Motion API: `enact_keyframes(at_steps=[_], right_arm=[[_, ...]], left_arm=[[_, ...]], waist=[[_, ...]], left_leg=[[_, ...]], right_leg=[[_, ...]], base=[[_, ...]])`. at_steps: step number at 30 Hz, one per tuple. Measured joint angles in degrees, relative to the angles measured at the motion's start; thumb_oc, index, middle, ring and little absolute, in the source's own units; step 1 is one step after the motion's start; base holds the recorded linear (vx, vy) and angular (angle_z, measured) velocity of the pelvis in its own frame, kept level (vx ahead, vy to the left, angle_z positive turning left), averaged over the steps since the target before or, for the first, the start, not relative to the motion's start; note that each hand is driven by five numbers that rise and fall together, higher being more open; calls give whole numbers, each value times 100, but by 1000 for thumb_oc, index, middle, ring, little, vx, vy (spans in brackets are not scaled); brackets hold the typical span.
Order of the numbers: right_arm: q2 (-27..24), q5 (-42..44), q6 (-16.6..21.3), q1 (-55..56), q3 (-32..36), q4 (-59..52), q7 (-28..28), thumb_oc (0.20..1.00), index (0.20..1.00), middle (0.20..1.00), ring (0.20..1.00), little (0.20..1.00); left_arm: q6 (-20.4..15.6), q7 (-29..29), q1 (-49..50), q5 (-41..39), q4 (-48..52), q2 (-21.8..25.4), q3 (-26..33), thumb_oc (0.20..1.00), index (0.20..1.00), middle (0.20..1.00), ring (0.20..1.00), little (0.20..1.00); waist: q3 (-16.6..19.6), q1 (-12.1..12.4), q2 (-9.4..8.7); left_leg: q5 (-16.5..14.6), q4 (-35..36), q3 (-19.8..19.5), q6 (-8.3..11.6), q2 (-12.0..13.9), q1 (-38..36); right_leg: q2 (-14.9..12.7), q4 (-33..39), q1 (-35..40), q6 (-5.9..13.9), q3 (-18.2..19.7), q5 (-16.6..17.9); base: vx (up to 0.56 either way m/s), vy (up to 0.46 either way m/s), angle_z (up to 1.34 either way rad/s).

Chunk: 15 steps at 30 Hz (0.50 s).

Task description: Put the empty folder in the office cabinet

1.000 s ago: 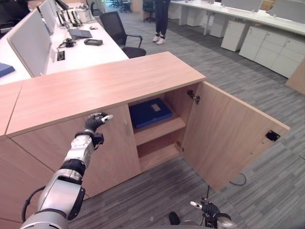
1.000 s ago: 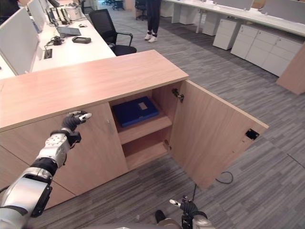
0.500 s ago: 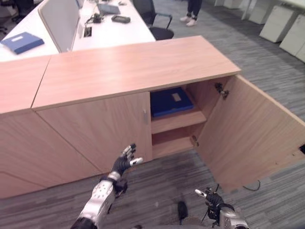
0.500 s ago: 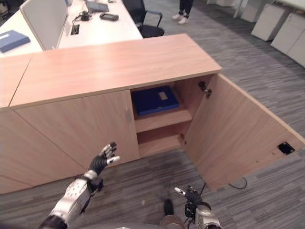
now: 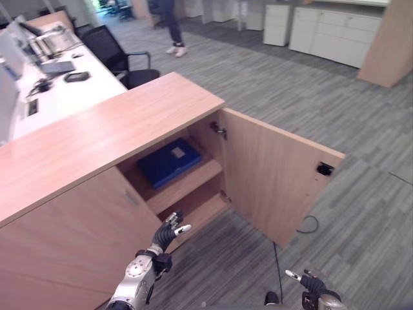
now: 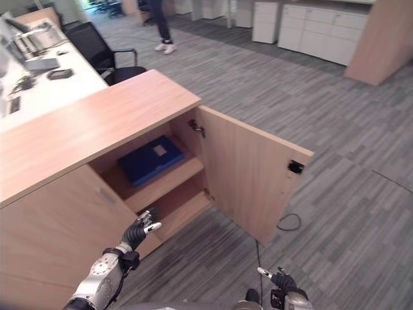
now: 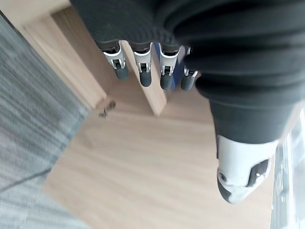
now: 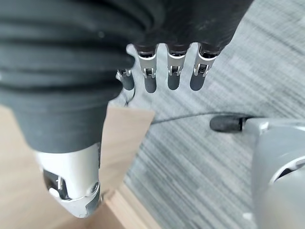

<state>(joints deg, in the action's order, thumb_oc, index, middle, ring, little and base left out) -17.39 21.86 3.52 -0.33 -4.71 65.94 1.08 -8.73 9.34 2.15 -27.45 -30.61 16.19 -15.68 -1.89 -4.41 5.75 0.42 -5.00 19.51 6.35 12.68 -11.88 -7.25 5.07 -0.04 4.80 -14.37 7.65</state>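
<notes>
Looking through the left eye view, I see the blue folder (image 5: 169, 161) lying flat on the upper shelf (image 5: 187, 183) of the office cabinet (image 5: 97, 139), its door (image 5: 271, 174) swung wide. My left hand (image 5: 169, 231) hangs before the shelves, fingers spread, holding nothing. Through the right eye view, my right hand (image 6: 279, 281) sits low over the floor (image 6: 361, 194). Both wrist views show straight, empty fingers (image 7: 143, 71).

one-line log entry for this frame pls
folder: blue folder flat on upper shelf of office cabinet | door: open | left hand: open, empty, low before cabinet | right hand: open, empty, idle
</notes>
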Motion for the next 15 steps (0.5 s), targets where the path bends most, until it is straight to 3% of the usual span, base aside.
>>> enact_keyframes(at_steps=[2, 3, 4, 5, 6, 9, 10, 13, 14, 15], right_arm=[[20, 77, 0, -15, 1, 0, -4, 1000, 1000, 1000, 1000, 1000], [26, 89, 2, -29, -2, 10, -1, 1000, 1000, 1000, 1000, 1000], [17, 137, 4, -65, -2, 56, 6, 1000, 1000, 1000, 1000, 1000], [-91, 180, 7, -162, 10, 200, 20, 1000, 1000, 1000, 1000, 1000], [-159, 187, 5, -280, 40, 231, 36, 1000, 1000, 1000, 1000, 1000], [-256, 204, 8, -502, 61, 434, 80, 1000, 1000, 1000, 1000, 1000], [-369, 358, 22, -550, 306, 437, 138, 1000, 1000, 1000, 1000, 1000], [-600, 521, 22, -396, 444, 431, 149, 1000, 1000, 1000, 1000, 1000], [-719, 596, 16, -396, 478, 417, 134, 1000, 1000, 1000, 1000, 1000], [-794, 639, 22, -422, 546, 406, 147, 1000, 1000, 1000, 1000, 1000]], left_arm=[[5, -19, -1, -1, -129, 16, 10, 1000, 1000, 1000, 1000, 1000], [11, -35, 11, -1, -183, 29, 8, 1000, 1000, 1000, 1000, 1000], [20, -45, 18, 0, -213, 34, -2, 1000, 1000, 1000, 1000, 1000], [19, -78, -14, -1, -250, -80, -11, 1000, 1000, 1000, 1000, 1000], [16, -97, -41, -3, -256, -114, -14, 1000, 1000, 1000, 1000, 1000], [14, -106, -76, -3, -266, -104, -21, 1000, 1000, 1000, 1000, 1000], [6, -107, -85, -9, -252, -102, -37, 1000, 1000, 1000, 1000, 1000], [2, -94, -58, -14, -215, -92, -64, 1000, 1000, 1000, 1000, 1000], [3, -85, -14, -14, -125, -64, -65, 1000, 1000, 1000, 1000, 1000], [-5, -66, 68, -17, -54, -4, -2, 1000, 1000, 1000, 1000, 1000]], waist=[[-97, 7, -62], [-134, 41, -108], [-209, 47, -188], [-237, 21, -161], [-301, 77, -234], [-360, 194, -356], [-450, 308, -249], [-376, 310, -11], [-335, 309, 158], [-296, 351, 259]], left_leg=[[53, -762, -111, 86, 180, 208], [155, -1157, -256, 246, 259, 381], [324, -1420, -437, 430, 276, 496], [658, -1942, -1020, 735, 238, 744], [109, -1560, -1512, 668, -52, 859], [-68, 138, -2077, 484, -580, 764], [83, 622, -2078, 350, -661, 900], [267, 424, -1828, -3, -616, 1097], [29, 500, -1732, -240, -559, 1107], [155, 578, -1735, -153, -523, 1089]], right_leg=[[106, -3, 18, -97, 147, -65], [114, 2, 65, -144, 258, -73], [116, 0, 123, -310, 352, -62], [187, 1, 111, -487, 556, -127], [152, 30, 92, -557, 825, -131], [49, 33, 35, -561, 1082, -120], [146, 38, 107, -562, 1175, -127], [404, 38, 349, -489, 1196, -212], [528, 38, 370, -454, 1204, -236], [586, 30, 417, -364, 1265, -202]], base=[[8, -87, -55], [-2, -44, -57], [66, -43, -62], [187, 21, -83], [197, 32, -83], [94, -4, -60], [44, -19, -65], [128, 15, -32], [55, 19, -39], [30, 14, -41]])
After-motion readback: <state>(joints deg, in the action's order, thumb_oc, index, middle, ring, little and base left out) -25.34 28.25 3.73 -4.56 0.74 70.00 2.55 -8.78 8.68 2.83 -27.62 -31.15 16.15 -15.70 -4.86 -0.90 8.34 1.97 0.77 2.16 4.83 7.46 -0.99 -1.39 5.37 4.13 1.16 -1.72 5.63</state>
